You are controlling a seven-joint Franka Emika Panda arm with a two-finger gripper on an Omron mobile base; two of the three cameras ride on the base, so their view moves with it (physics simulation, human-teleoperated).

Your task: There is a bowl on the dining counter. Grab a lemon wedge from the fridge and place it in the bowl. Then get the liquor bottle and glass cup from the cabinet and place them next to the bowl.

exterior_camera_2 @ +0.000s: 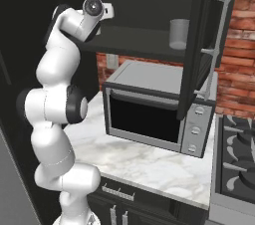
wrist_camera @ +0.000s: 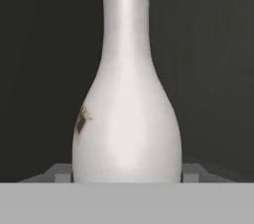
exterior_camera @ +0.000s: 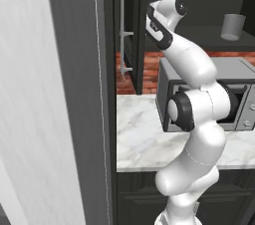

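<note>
The white arm (exterior_camera_2: 55, 109) is rising in front of the marble surface (exterior_camera: 139, 139) and reaching up into the open dark cabinet (exterior_camera_2: 144, 0) above the microwave (exterior_camera_2: 159, 109), which is standing on that surface against the brick wall (exterior_camera_2: 239, 59). The cabinet's door (exterior_camera_2: 204, 45) is swinging out over the microwave's right end. On the cabinet shelf (exterior_camera_2: 139, 40) directly above the microwave, the grey glass cup (exterior_camera_2: 179, 34) is standing upright. In the hand view, the white liquor bottle (wrist_camera: 126, 119) is standing upright, very close, inside the cabinet, and the hand (wrist_camera: 126, 172) is flanking its body, one fingertip (wrist_camera: 62, 173) just beside each side; whether the fingers are pressing on the bottle cannot be told.
</note>
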